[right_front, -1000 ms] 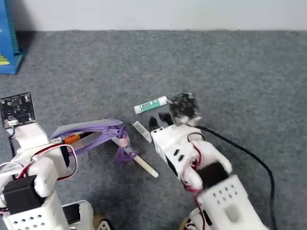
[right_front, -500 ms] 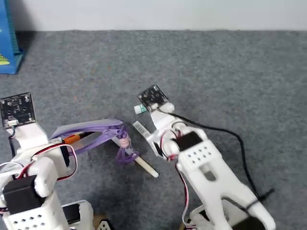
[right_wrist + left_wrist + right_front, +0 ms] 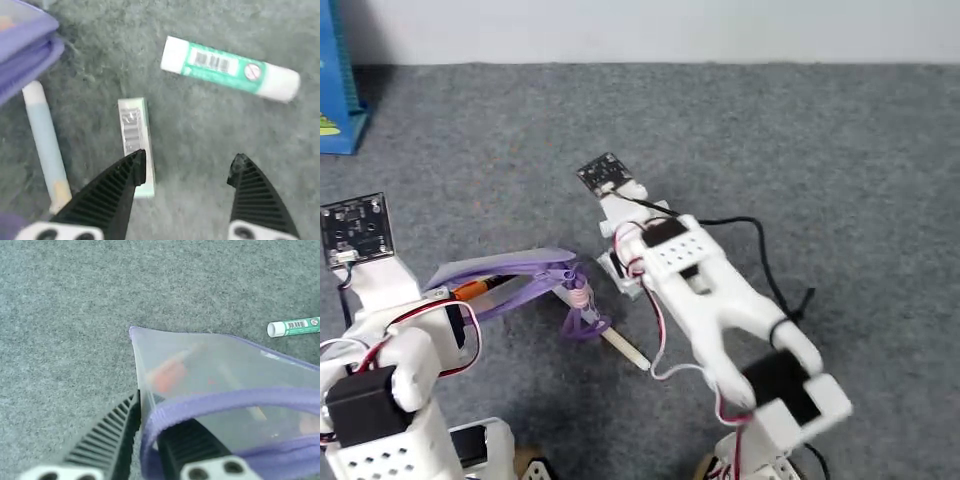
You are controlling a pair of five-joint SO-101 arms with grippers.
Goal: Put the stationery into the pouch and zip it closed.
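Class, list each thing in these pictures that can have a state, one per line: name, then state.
pouch: unzipped, orange item inside.
left gripper: shut on pouch edge.
right gripper: open, empty.
glue stick: lying on table, outside pouch.
eraser: lying on table, outside pouch.
pen: lying on table, outside pouch.

Barcodes on glue stick point(image 3: 230, 70) and eraser point(image 3: 132, 127)

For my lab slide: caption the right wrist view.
Open right hand over a small barcoded block, green-labelled tube beside it, purple pouch nearby.
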